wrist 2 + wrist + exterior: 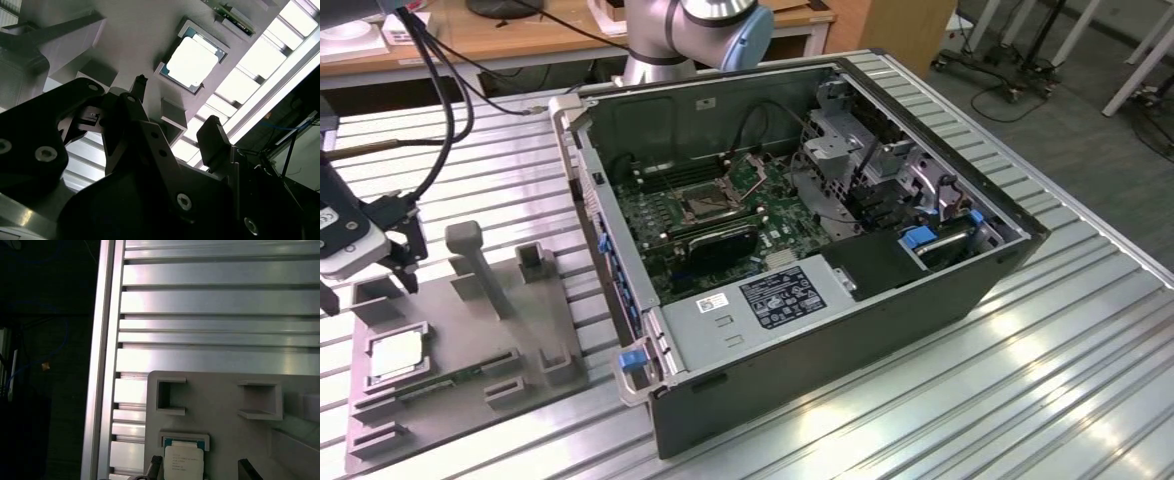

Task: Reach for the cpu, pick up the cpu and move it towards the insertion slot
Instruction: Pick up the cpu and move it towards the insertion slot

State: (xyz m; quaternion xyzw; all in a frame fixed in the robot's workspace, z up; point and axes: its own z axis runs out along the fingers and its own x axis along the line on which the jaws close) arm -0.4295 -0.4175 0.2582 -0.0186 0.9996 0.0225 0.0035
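Exterior view: gripper [380, 270] spread wide, empty, poised over grey fixture plate [454, 340]; cpu [396, 355] flat in its recess at 6 o'clock from it, untouched; square, so no long axis to match; insertion slot [707, 205] well apart toward 3 o'clock.

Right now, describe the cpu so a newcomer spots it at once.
Find the open computer case on the slatted table; at the exterior view's left of it lies a grey holder tray. The cpu sits in a square recess: a flat silvery square, unlike the long narrow green memory stick beside it.
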